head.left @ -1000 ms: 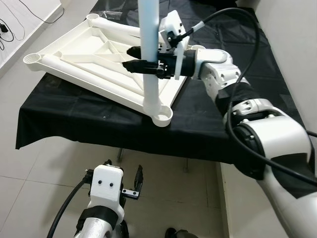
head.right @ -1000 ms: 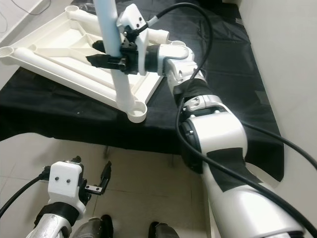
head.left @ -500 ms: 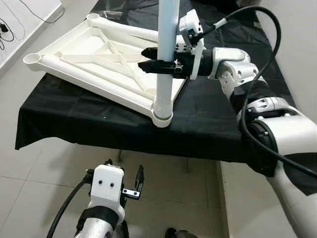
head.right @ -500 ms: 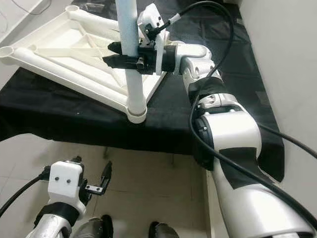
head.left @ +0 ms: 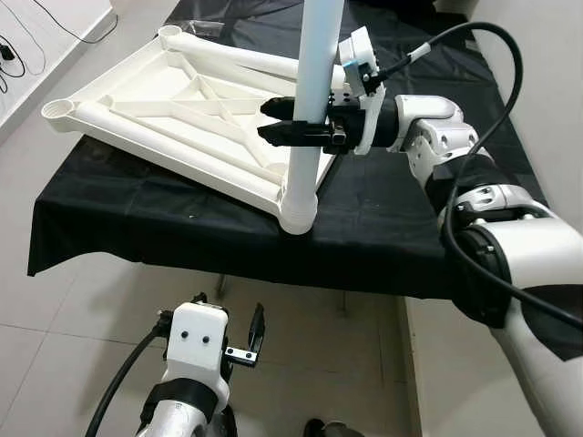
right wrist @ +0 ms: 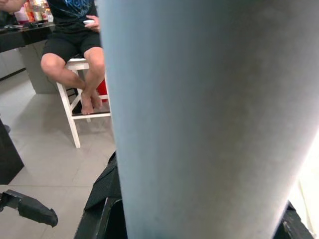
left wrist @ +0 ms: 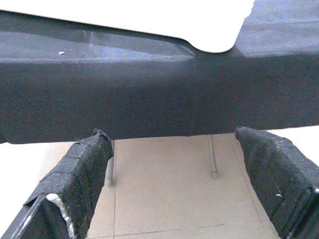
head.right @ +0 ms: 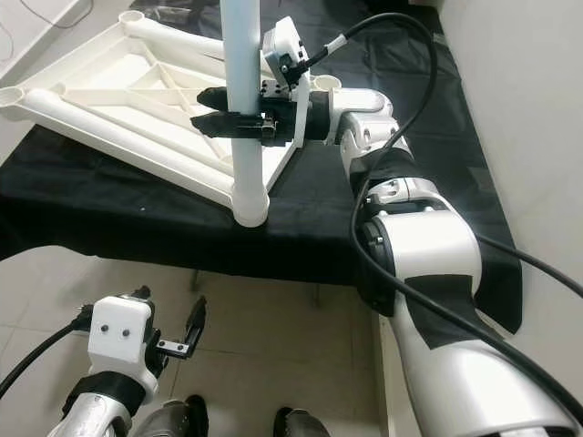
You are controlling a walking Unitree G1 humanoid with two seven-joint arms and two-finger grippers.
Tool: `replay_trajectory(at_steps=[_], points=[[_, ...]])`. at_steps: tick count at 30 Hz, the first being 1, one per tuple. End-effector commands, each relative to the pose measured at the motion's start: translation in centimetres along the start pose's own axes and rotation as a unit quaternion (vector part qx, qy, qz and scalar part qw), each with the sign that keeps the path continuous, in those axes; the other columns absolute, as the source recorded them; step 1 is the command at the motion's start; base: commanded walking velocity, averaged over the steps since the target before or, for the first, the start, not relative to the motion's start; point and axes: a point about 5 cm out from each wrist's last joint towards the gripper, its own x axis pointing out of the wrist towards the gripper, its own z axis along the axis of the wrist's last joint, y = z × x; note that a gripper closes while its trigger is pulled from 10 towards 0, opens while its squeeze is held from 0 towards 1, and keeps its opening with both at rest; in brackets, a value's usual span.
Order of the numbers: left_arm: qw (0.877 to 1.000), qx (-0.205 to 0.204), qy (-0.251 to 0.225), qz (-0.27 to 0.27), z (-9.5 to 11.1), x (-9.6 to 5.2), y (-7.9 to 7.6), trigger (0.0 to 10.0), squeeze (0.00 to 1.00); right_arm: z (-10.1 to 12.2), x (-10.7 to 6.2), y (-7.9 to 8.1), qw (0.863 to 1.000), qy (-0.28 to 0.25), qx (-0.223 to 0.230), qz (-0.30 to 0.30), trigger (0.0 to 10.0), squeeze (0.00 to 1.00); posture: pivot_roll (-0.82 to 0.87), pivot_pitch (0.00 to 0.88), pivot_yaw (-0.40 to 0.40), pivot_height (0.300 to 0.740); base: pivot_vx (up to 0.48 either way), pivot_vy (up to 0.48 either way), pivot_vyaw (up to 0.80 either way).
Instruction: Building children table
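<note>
**Right gripper holds the table leg standing in the frame's corner socket**

Right gripper (head.left: 278,133) is closed around the white table leg (head.left: 314,86), with one black finger on each side of the tube. In the left eye view the leg stands nearly upright, leaning a little, and its lower end sits in the near corner socket (head.left: 298,211) of the white table frame (head.left: 182,109). The frame lies upside down on the black cloth (head.left: 383,228) that covers a low table, and the socket with the leg is at the cloth's front edge. The left gripper (head.left: 250,339) is held over the tiled floor (head.left: 55,300), in front of the table at about the height of its top and well apart from the frame; its fingers stand apart and hold nothing.

In the right eye view the same leg (head.right: 240,100) goes down into the socket (head.right: 250,211), and the right gripper (head.right: 211,109) grips it above the frame's corner.

In the left wrist view the two black fingers (left wrist: 75,184) are spread wide, and between them the hanging cloth (left wrist: 149,94) and the floor tiles are seen, with thin metal supports under the cloth.

In the right wrist view the pale leg (right wrist: 209,119) is very close to the camera. Behind the leg a person (right wrist: 75,50) sits on a white stool (right wrist: 82,99), perhaps with something small in the hand, but it is too small to tell.
</note>
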Motion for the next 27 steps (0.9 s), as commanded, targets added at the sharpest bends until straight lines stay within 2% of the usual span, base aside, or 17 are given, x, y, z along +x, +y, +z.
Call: replay_trajectory(at_steps=[1, 10, 14, 18, 27], points=[[1.000, -0.001, 0.008, 0.000, -0.20, -0.25, 0.06, 10.0, 0.00, -1.98, 0.31, 0.45, 0.999, 0.028, 0.026, 0.009, 10.0, 0.00, 0.09, 0.254, -0.066, 0.740, 0.000, 0.000, 0.00], [1.000, 0.000, 0.008, -0.002, -0.24, -0.32, 0.04, 10.0, 0.00, -1.57, 0.77, -0.06, 0.999, 0.034, 0.005, -0.039, 10.0, 0.00, 0.09, 0.259, -0.066, 0.740, 0.000, 0.000, 0.00], [1.000, 0.002, 0.007, -0.004, -0.24, -0.29, -0.03, 10.0, 0.00, -1.47, 0.86, -0.09, 0.999, 0.032, 0.002, -0.041, 10.0, 0.00, 0.09, 0.260, -0.070, 0.740, 0.000, 0.000, 0.00], [1.000, 0.004, 0.006, -0.003, -0.21, -0.30, -0.03, 10.0, 0.00, -1.56, 0.92, 0.18, 0.999, 0.033, 0.001, -0.016, 10.0, 0.00, 0.09, 0.260, -0.070, 0.740, 0.000, 0.000, 0.00], [1.000, 0.006, 0.006, -0.002, -0.22, -0.30, 0.04, 10.0, 0.00, -1.71, 0.55, -0.02, 0.999, 0.038, 0.000, -0.035, 10.0, 0.00, 0.09, 0.261, -0.071, 0.740, 0.000, 0.000, 0.00]])
